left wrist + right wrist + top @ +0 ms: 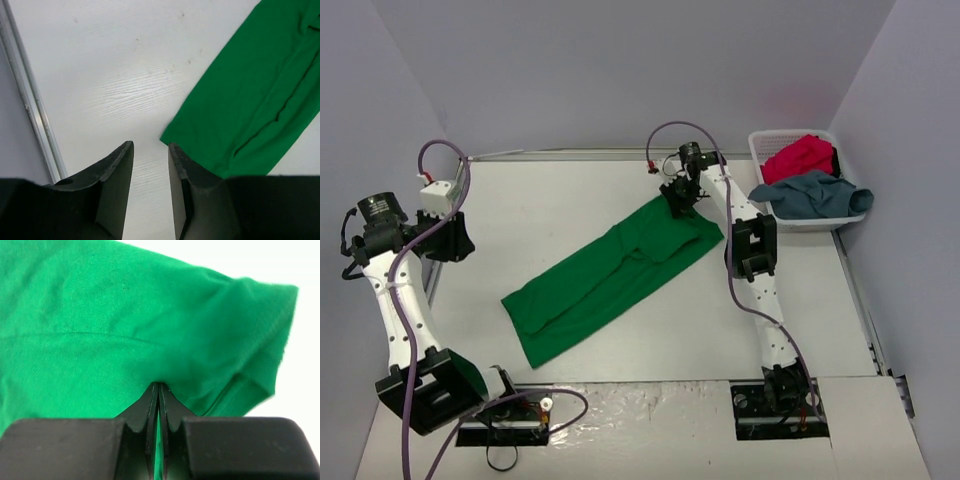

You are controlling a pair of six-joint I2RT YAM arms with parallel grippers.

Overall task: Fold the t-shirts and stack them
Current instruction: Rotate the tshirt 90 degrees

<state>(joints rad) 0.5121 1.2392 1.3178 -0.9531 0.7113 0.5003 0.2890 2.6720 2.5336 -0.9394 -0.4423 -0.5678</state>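
arms differ: the right stretches far forward, right gripper (678, 196) clamped on the green t-shirt (610, 280) at its end just left of the basket (760, 160). left gripper (150, 146) hangs raised, far left of the basket, fingers apart and empty. the shirt lies flat as a long strip, slanting from basket-side toward near-left.

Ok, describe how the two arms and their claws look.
The left arm and right arm are white links with black joints. A purple cable runs along each. The left claw and right claw have black, tapered fingers.
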